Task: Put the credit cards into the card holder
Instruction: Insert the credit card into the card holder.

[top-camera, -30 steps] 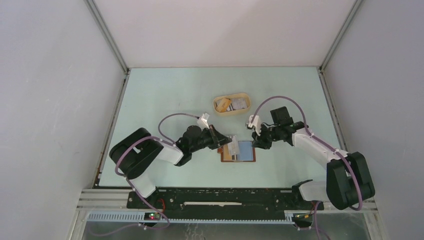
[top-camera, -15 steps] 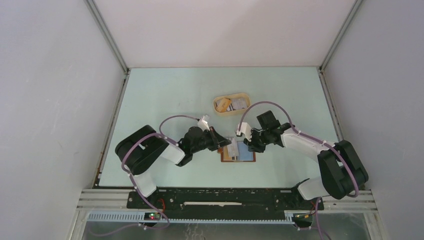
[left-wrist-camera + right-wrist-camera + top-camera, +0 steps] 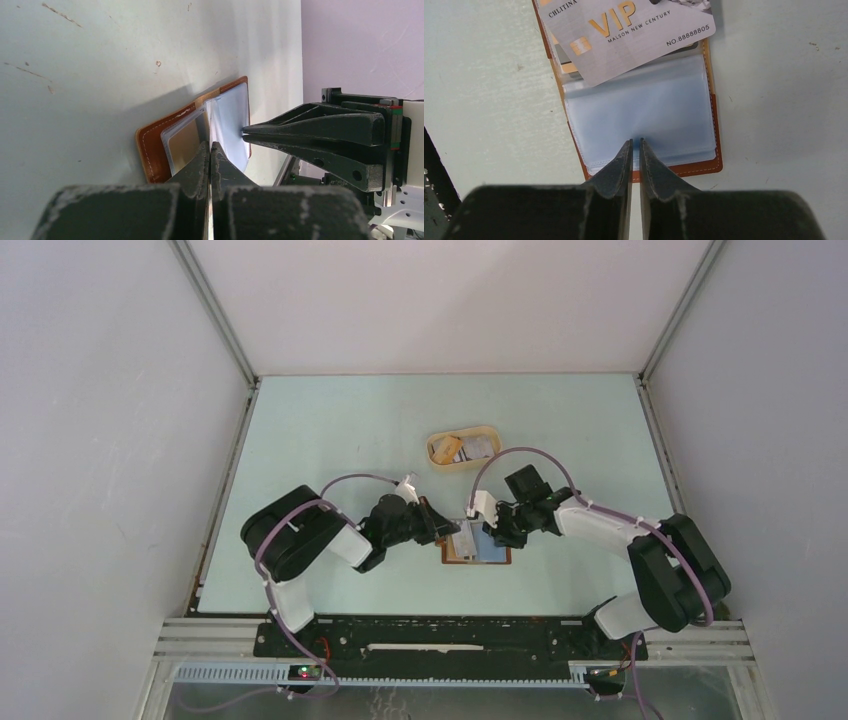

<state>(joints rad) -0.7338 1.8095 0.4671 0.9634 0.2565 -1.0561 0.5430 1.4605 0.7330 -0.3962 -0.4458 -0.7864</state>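
The reddish-brown card holder (image 3: 478, 556) lies open on the table, clear sleeves up; it also shows in the left wrist view (image 3: 150, 150) and the right wrist view (image 3: 716, 150). My left gripper (image 3: 447, 531) is shut on a silvery VIP credit card (image 3: 624, 30), seen edge-on between its fingers (image 3: 200, 160). The card lies tilted over the holder's left half (image 3: 466, 537). My right gripper (image 3: 491, 532) is shut, its fingertips (image 3: 626, 150) resting on the clear blue-tinted sleeve (image 3: 664, 110) of the right half.
A tan oval tray (image 3: 437, 458) stands behind the holder, with more cards (image 3: 481, 446) in it. The cell's walls rise on the left, right and back. The black base rail runs along the near edge.
My right gripper has moved left and come down onto the holder's clear sleeve. My left gripper has come down with the card over the holder.
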